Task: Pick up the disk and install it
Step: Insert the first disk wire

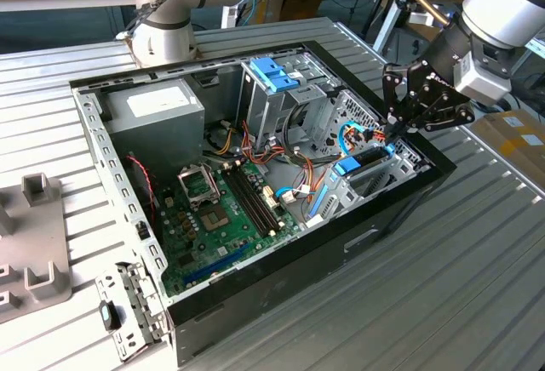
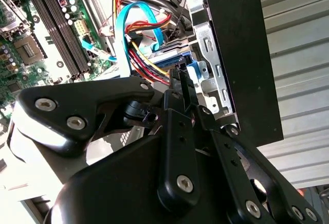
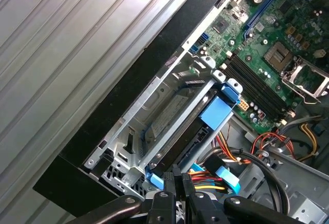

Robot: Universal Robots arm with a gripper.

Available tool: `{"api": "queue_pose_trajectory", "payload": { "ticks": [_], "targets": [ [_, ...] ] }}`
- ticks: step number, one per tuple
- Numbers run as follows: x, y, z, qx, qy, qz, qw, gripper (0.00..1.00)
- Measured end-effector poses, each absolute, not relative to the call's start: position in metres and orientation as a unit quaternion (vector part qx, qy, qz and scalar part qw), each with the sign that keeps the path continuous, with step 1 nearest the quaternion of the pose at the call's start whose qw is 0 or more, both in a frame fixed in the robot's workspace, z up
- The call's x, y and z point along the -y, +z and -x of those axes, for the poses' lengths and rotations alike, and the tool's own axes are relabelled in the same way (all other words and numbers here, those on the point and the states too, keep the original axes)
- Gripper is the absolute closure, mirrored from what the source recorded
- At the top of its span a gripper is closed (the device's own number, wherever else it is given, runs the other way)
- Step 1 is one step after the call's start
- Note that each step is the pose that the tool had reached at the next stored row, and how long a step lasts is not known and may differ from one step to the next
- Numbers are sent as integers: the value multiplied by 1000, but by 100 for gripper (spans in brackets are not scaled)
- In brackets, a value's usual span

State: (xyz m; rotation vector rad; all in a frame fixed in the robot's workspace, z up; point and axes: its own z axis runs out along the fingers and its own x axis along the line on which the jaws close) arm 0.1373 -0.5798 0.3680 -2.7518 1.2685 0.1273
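Open computer case [image 1: 409, 205]: it lies on the ribbed metal table [image 1: 426, 303]; in the exterior view the grey power supply box [image 1: 153, 111] sits at its far left.
Motherboard [image 1: 226, 214]: it sits on the case floor, near the middle in the exterior view, with 1 empty processor socket showing.
Blue latch [image 1: 274, 73]: it tops the silver cage at the far middle of the case.
Disk [image 1: 362, 165]: it sits in the drive bay at the exterior view's right end of the case, its blue frame uppermost; it looks seated or nearly seated.
Gripper [image 1: 393, 139]: just above the disk's far end, fingers drawn close together at the blue frame; I cannot tell whether they clamp it or only touch it.
Handling: I judge the disk stiff, fairly heavy and shock-sensitive; the plastic frame's edges are the safest hold, not the face or connectors.
First wrist view: looks along the bay [image 3: 154, 131], showing the disk [image 3: 195, 131] between the rails and its blue tab, which the exterior view also shows.
Second wrist view: shows the blue data cable [image 2: 123, 23] and the red, yellow and black wires [image 2: 149, 62] just beside the fingertips [image 2: 177, 75].
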Motion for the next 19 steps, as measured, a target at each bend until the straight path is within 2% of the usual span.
{"api": "queue_pose_trajectory", "payload": {
  "ticks": [19],
  "targets": [
    [580, 368, -137, -435, 41, 898, 55, 83]
  ]
}}
